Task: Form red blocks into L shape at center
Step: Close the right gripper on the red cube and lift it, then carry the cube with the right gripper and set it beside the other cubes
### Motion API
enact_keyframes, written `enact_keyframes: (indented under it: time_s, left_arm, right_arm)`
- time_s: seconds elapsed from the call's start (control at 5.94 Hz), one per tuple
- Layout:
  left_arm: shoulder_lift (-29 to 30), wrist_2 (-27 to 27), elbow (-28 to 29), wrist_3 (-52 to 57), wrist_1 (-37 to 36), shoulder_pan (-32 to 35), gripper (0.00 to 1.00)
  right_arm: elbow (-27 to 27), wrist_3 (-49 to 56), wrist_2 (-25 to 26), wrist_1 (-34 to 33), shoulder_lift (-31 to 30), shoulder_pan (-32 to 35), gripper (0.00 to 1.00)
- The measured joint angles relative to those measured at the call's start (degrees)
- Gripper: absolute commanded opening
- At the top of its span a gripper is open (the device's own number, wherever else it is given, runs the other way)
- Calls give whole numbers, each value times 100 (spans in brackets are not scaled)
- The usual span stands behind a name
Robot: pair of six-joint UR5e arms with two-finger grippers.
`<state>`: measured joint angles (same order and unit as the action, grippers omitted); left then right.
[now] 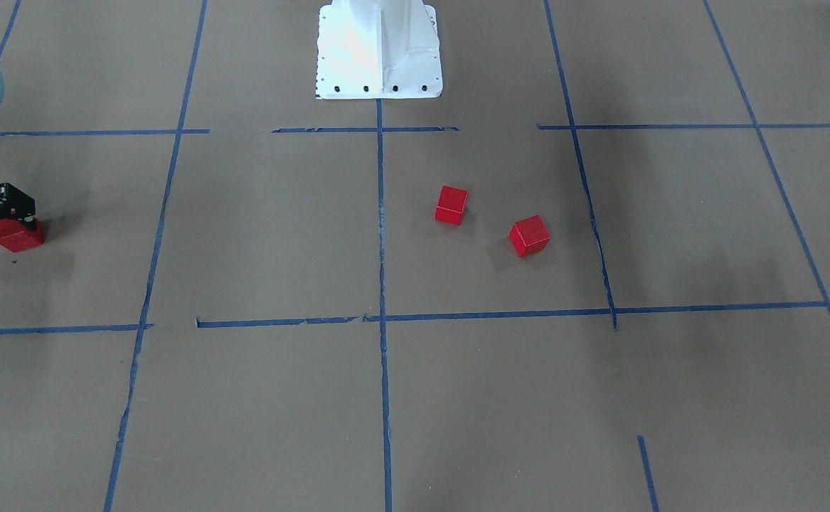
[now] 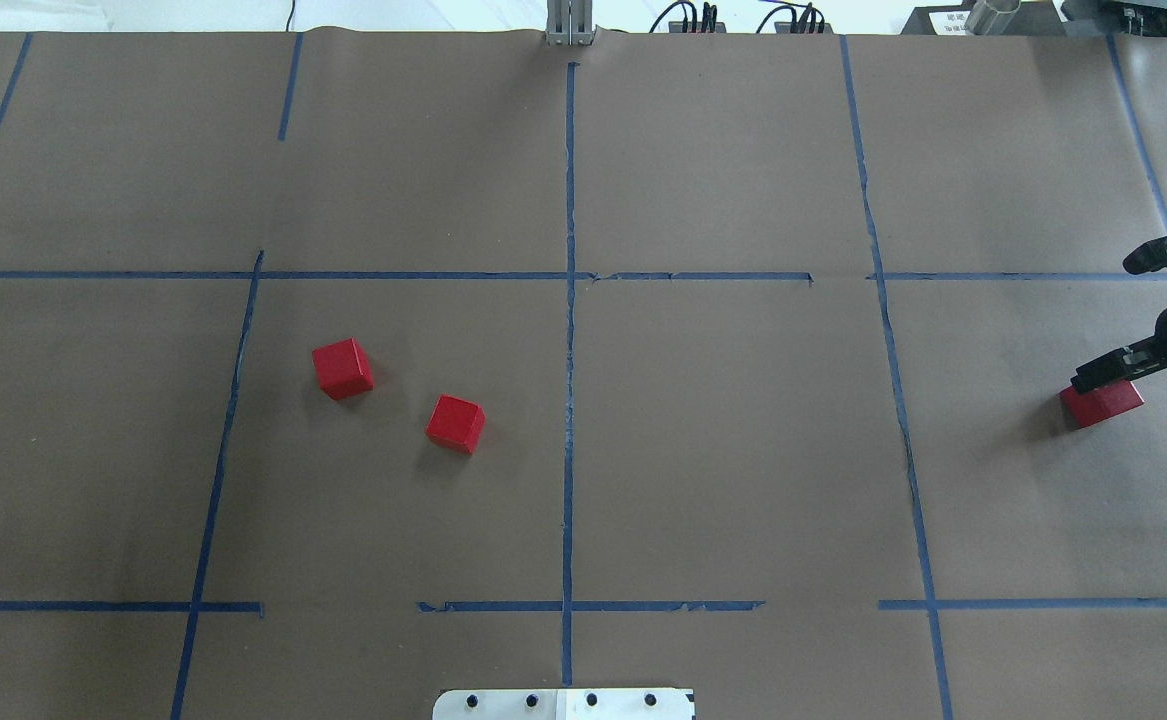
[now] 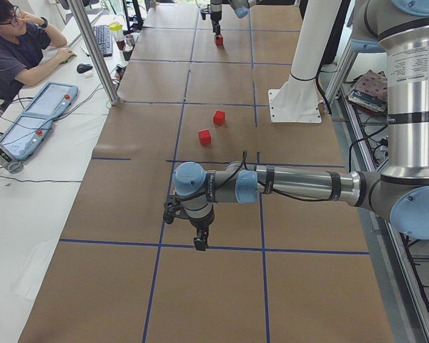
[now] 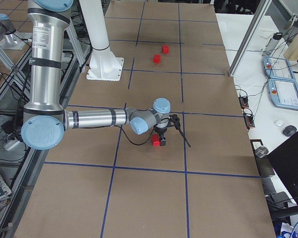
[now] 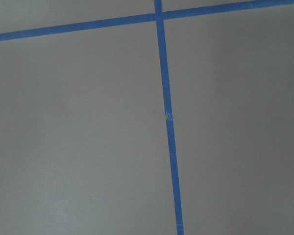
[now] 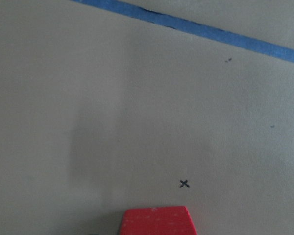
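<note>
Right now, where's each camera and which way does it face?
Front-facing: across the table, facing the robot base; right pincer at left edge.
Overhead: behind the robot, looking forward, down; right pincer at right edge.
Exterior left: table end, left arm near.
Exterior right: opposite end, right arm near.
Left wrist: down on blue tape; no body.
Right wrist: down on a red block; no body.
Shared: front-facing and overhead show two loose blocks.

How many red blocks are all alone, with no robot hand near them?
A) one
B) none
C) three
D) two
D: two red blocks sit by themselves, and the third block is far off to the side, right at the right gripper.
</note>
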<state>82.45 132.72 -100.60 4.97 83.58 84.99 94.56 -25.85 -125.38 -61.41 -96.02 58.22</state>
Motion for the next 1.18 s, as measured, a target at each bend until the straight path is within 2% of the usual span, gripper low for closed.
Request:
enact_keyframes:
  time_s: [0.17,0.34,0.5,0.84,1.18]
  left_arm:
    - [1,0,3,2,0,0,100]
    - [6,0,5,3,0,0,100]
    - [7,0,4,4,0,0,100]
    - [2,0,-2,2,-6,0,100]
    - [-7,0,-10,-4,-9,0,100]
  right_arm:
    - [-85,6,15,24,-1,-85,84]
    - [-160,19,21,28,5,-155,42]
    - [-198,33,27,25,10,-191,28]
    - [-96,17,56,-2,18,-185,28]
    - [423,-535,15,-470,375,-213,29]
